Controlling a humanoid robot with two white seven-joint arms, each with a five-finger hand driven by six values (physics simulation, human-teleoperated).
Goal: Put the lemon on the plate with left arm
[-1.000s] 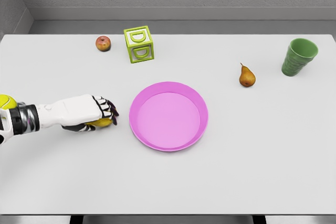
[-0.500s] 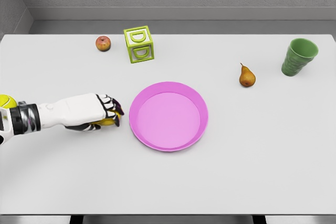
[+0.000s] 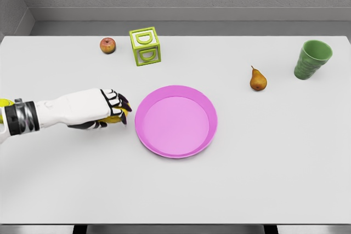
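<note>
While under curled fingers [image 3: 116, 102], lemon [image 3: 114, 118].

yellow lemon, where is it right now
In the head view the yellow lemon sits in the left hand, left of the round pink plate.

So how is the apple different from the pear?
The apple is round and reddish; the pear is brownish-orange with a narrow top and a thin stem. The apple sits at the back left beside the green letter block; the pear sits to the right, nearer the green cup. Both are small fruits resting on the table, untouched.
</note>
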